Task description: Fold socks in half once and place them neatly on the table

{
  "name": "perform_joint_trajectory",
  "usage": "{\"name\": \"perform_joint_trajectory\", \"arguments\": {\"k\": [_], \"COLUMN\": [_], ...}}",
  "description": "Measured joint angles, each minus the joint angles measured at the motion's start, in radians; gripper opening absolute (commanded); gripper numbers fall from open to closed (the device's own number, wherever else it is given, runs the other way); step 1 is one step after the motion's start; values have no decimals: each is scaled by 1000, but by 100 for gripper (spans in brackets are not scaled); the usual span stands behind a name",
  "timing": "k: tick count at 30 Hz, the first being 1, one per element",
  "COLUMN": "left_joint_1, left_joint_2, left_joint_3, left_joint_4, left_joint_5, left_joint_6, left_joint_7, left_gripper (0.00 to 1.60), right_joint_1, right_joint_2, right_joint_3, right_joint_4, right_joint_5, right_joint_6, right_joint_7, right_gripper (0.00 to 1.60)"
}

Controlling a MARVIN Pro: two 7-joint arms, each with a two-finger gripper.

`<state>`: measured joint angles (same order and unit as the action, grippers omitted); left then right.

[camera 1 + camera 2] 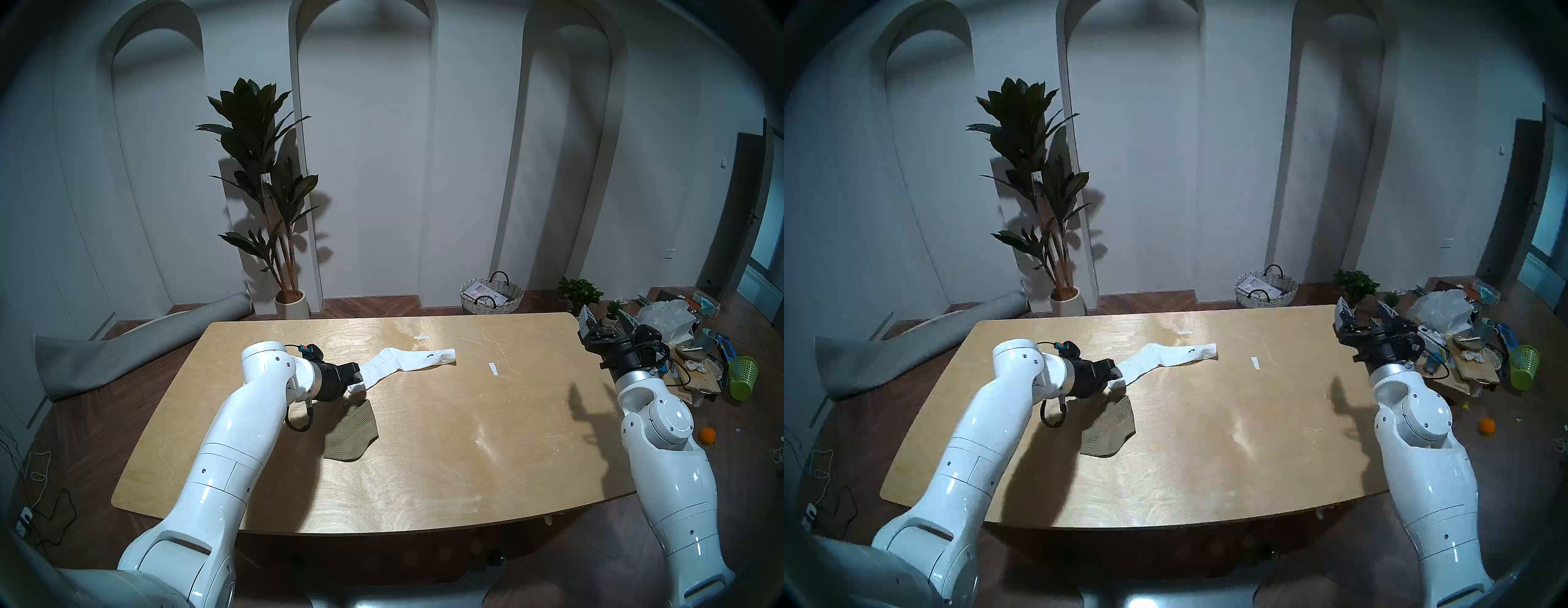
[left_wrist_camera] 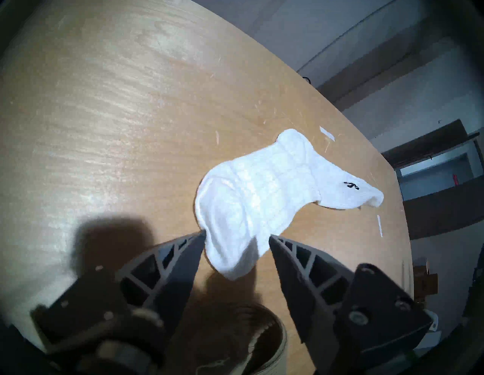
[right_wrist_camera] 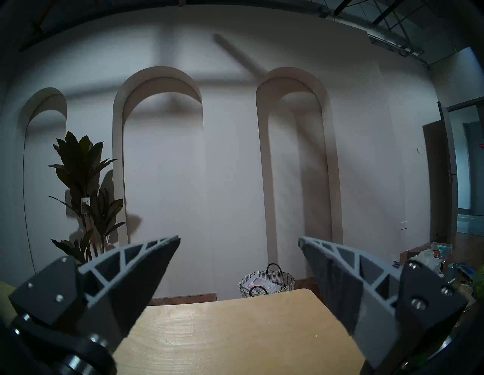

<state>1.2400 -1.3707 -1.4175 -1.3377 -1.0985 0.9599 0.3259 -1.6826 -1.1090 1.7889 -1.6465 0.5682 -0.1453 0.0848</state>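
Observation:
The white sock (image 1: 407,361) lies stretched on the table (image 1: 466,446), cuff with the dark logo to the right. My left gripper (image 1: 355,375) is closing on its near toe end, which lies between the open fingertips (image 2: 201,235) and is not yet pinched; the wrist view shows the white sock (image 2: 262,188) bunched there. The olive sock (image 1: 352,433) lies flat just in front of that gripper, partly in its shadow. My right gripper (image 1: 607,318) is open and empty, raised over the table's far right corner and pointing at the wall, as the right wrist view (image 3: 239,238) shows.
Two small white paper strips (image 1: 422,338) (image 1: 492,368) lie on the far part of the table. Behind the table stand a wicker basket (image 1: 491,293) and a potted plant (image 1: 275,191). A rolled mat (image 1: 127,344) lies on the floor left, clutter (image 1: 687,339) right.

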Motion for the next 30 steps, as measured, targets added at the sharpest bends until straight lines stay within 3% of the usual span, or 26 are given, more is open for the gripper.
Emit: {"name": "perform_joint_trajectory", "arguments": {"k": [2, 6, 10, 15, 19, 20, 30], "left_joint_1": [-1, -5, -5, -3, -1, 1, 19], "left_joint_2": [-1, -6, -8, -8, -2, 3, 43], "left_joint_3": [2, 6, 10, 19, 27, 27, 9], "left_joint_4": [5, 20, 23, 14, -5, -18, -121], "left_joint_5": [3, 12, 19, 34, 47, 51, 66], "left_joint_6": [-2, -19, -35, -53, -59, -60, -46], "left_joint_7": [1, 2, -2, -5, -6, -7, -8], "left_gripper": [73, 46, 39, 10, 8, 0, 0], "right_joint_1": [0, 0, 1, 0, -5, -7, -6], "right_joint_2": [0, 0, 0, 1, 8, 11, 18], "right_joint_3": [2, 10, 13, 16, 15, 14, 19], "right_joint_4": [0, 0, 0, 0, -1, 0, 30], "right_joint_5": [3, 10, 14, 17, -3, -18, -53], "right_joint_6": [0, 0, 1, 5, 10, 13, 22], "right_joint_7": [0, 1, 1, 0, -10, -18, -47], "right_gripper": [160, 160, 160, 160, 160, 160, 160]}}
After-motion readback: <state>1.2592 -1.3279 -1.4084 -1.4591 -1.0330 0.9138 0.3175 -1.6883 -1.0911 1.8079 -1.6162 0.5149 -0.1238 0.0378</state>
